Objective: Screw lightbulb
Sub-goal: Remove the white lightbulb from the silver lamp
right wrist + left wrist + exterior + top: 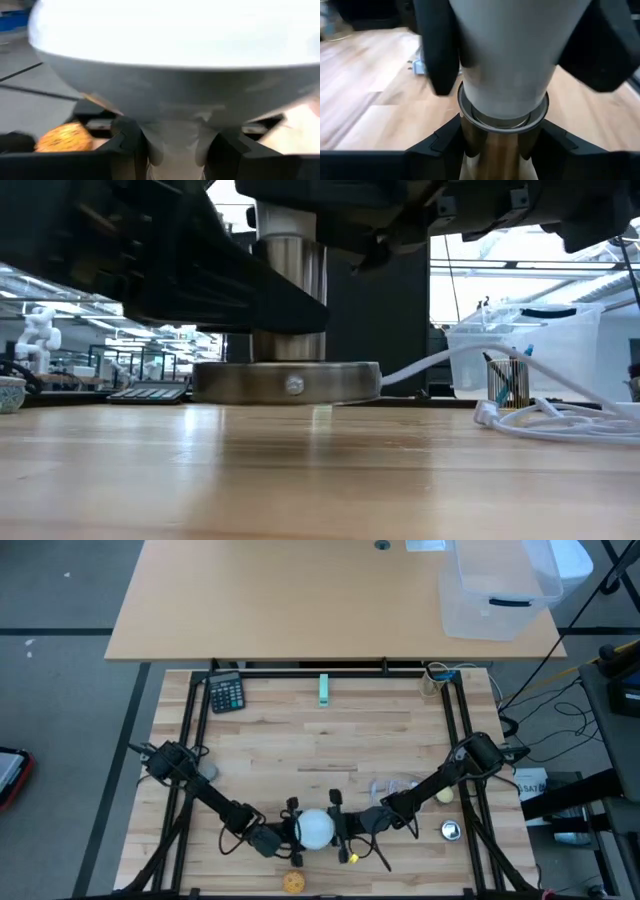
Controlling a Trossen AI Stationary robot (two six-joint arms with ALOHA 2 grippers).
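Broadly, the room is a bright workshop: the low view shows ceiling lights, big windows and far-off benches behind the rig. Beyond the work surface stands a second, paler table (300,600) carrying a clear plastic bin (500,590). The tabletop (320,740) itself is pale butcher-block wood with visible plank seams, framed by black rails. Both dark arms reach in from the sides and meet at its near edge.

The lightbulb (317,828) sits there between them, globe up, its cone narrowing down into a metal socket (502,107). In the low view that socket is a steel post rising from a round grey base (287,382) that is held up off the wood, with a white cable (545,415) trailing away from it.

The left tool (287,833) has its fingers (437,50) on either side of the steel post, pinching it. The right tool (345,830) comes in from the other side, higher up, its fingers (127,135) closed against the narrow neck under the globe.

Smaller things lie scattered: a calculator (227,693) at the far left corner, a green block (324,689) by the far rail, a small metal cup (450,831) near the right arm, a pale yellow ball (444,796) just above it, and an orange textured ball (292,882) at the near edge.
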